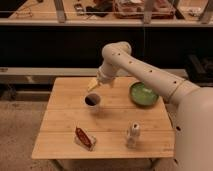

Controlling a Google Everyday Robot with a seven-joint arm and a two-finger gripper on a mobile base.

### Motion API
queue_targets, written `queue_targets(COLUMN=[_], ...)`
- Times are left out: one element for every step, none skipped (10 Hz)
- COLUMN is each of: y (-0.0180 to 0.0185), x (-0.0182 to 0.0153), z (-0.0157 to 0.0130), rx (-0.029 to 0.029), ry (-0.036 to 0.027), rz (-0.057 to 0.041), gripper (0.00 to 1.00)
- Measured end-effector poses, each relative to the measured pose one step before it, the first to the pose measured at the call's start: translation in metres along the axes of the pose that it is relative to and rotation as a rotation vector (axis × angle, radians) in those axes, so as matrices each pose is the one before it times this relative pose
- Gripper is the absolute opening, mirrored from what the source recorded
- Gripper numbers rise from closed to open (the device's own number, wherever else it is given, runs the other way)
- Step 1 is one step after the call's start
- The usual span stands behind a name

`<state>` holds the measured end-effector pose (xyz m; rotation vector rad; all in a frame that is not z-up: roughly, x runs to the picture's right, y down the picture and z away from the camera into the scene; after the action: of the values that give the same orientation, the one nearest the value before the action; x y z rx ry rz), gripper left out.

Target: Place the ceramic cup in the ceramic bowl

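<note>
Wht cup [92,100] w/ brown inside; grn bowl [143,94]; yellowish pincer [93,84] above cup; tan table [59,136].

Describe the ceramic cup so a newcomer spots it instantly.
On the wooden table, look left of centre, close by the pincer hanging over the far side. The ceramic cup is small, white, dark inside; the green bowl is wider, the white bottle narrow-topped.

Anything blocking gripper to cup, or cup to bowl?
Nothing visible. The gripper is close by the far side of the ceramic cup, with no object between them. Between cup and ceramic bowl is only bare table. The red packet and white bottle lie near the front edge, off that line.
</note>
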<state>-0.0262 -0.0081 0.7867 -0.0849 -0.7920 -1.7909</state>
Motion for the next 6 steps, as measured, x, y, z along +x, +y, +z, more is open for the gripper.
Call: queue_targets(y=[0.00086, 0.00229, 0.00305, 0.00107, 0.0004, 0.00089], x=[-0.00159, -0.00165, -0.00143, -0.0004, 0.00011, -0.00004], z=[0.00676, 0.00458, 0.00421, 0.00422, 0.00229, 0.00232], rx=[-0.01041, -0.01278, -0.01284, -0.00422, -0.0001, -0.00074], ry=[-0.00284, -0.00314, -0.00065, 0.00085, 0.00186, 0.00176], rz=[-0.01661, -0.01018, -0.00832, -0.00545, -0.00172, -0.00212], gripper=[0.8, 0.8, 0.8, 0.8, 0.8, 0.8])
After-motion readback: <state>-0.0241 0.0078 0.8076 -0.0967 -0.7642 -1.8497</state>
